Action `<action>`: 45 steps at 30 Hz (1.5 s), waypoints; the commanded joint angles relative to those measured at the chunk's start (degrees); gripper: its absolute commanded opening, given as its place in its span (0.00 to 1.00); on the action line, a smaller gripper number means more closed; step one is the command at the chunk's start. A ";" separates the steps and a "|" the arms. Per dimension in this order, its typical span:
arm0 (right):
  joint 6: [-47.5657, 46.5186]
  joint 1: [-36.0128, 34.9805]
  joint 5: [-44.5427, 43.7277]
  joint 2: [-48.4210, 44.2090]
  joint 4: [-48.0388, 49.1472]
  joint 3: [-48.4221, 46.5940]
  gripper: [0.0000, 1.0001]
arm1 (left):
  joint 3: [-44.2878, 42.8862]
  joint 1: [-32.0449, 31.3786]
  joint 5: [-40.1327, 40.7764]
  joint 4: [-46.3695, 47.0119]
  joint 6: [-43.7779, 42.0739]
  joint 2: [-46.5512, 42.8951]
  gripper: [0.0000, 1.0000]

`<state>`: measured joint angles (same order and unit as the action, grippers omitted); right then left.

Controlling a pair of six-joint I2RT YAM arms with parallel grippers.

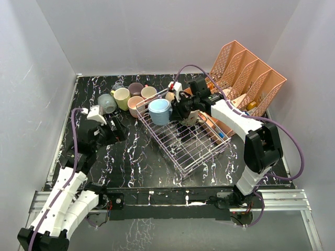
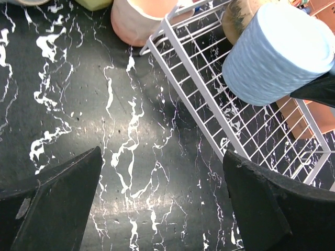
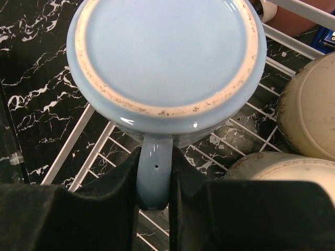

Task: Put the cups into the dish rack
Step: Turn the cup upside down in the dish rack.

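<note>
A light blue cup [image 1: 159, 111] hangs upside down over the far left corner of the white wire dish rack [image 1: 188, 149]. My right gripper [image 1: 174, 110] is shut on its handle. In the right wrist view the handle [image 3: 154, 167] is pinched between the fingers [image 3: 110, 204], and the cup's base [image 3: 165, 47] faces the camera. Two cream cups [image 3: 311, 110] lie in the rack beside it. Several cups stand on the table at back left, among them grey-blue [image 1: 107, 103], yellow [image 1: 122, 98], mauve [image 1: 135, 89] and pink [image 1: 136, 105]. My left gripper [image 2: 162, 157] is open and empty above bare table, left of the rack [image 2: 193, 78].
A salmon lattice organiser [image 1: 251, 78] stands at the back right. A brown tray [image 1: 220, 128] with small items sits against the rack's right side. White walls close in the black marbled table [image 1: 131, 162] on three sides.
</note>
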<state>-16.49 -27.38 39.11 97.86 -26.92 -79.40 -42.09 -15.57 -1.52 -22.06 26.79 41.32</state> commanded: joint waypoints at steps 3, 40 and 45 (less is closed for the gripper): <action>-3.72 -0.32 0.98 -1.41 4.49 -5.06 0.08 | 3.77 0.28 -0.40 0.35 4.41 -3.76 0.97; 2.16 -7.06 -18.93 3.11 18.22 -4.42 0.08 | 5.60 0.27 4.77 -4.46 5.89 -12.58 0.97; 2.99 -7.01 -19.44 3.40 20.03 -3.59 0.08 | 5.22 0.27 4.86 -4.32 5.88 -11.99 0.97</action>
<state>-14.92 -34.44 18.57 106.17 -18.20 -81.84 -36.49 -15.53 2.81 -26.00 32.53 29.04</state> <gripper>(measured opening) 0.229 0.971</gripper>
